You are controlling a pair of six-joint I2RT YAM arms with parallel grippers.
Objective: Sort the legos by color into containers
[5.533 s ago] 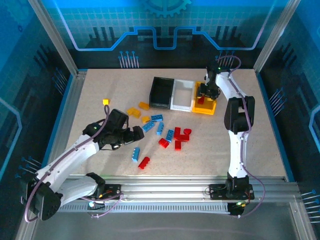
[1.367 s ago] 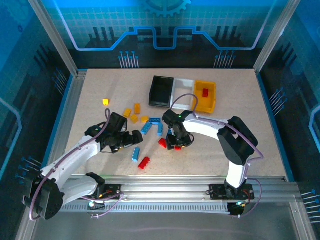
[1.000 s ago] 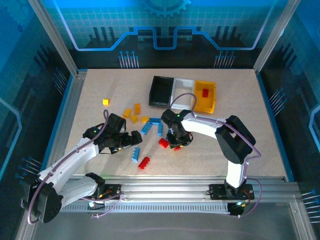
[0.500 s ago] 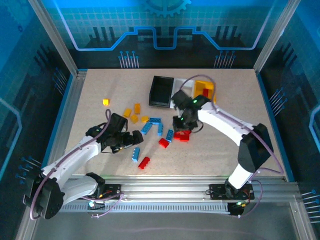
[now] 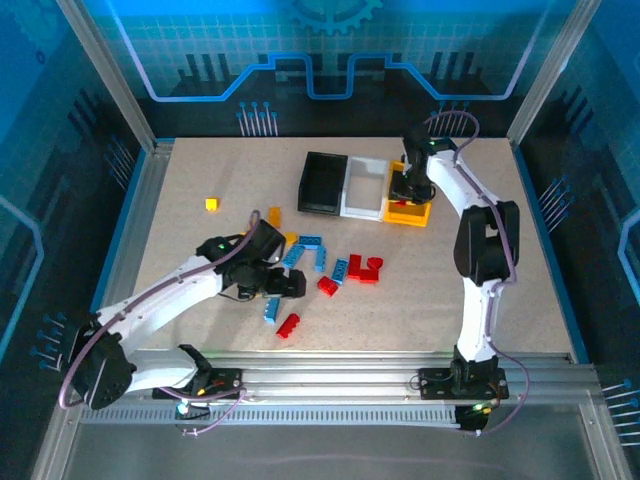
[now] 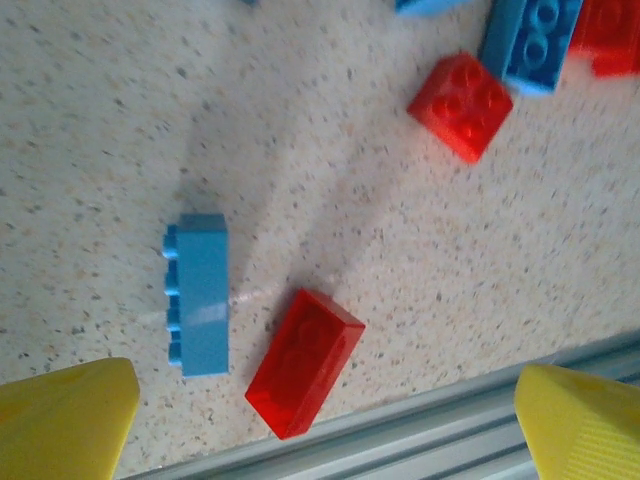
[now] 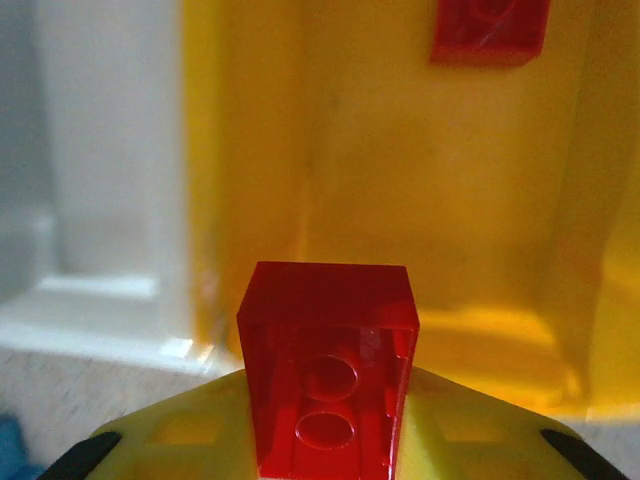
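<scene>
- Top view: the right end effector (image 5: 410,186) is now hovering over the yellow-orange bin (image 5: 412,214), having swung there from the loose red legos (image 5: 362,268) on the worktop (image 5: 200,170). The white bin (image 5: 365,190) and black bin (image 5: 322,185) are sitting to its left.
- The left end effector (image 5: 287,284) has pushed forward and is hanging close over a blue brick (image 5: 271,308) and a red brick (image 5: 288,325).
- Left wrist view: its fingers (image 6: 65,420) are standing wide apart and gripping nothing, with those two bricks lying between them, just beside each other.
- Right wrist view: the right end effector is clenching a red brick (image 7: 328,360). The bin floor is lying straight ahead, with another red piece (image 7: 490,30) already resting there.
- Judging by this, reds are collecting in that bin, and letting go looks like the step in hand. The left side seems to be lining up its own pick.
</scene>
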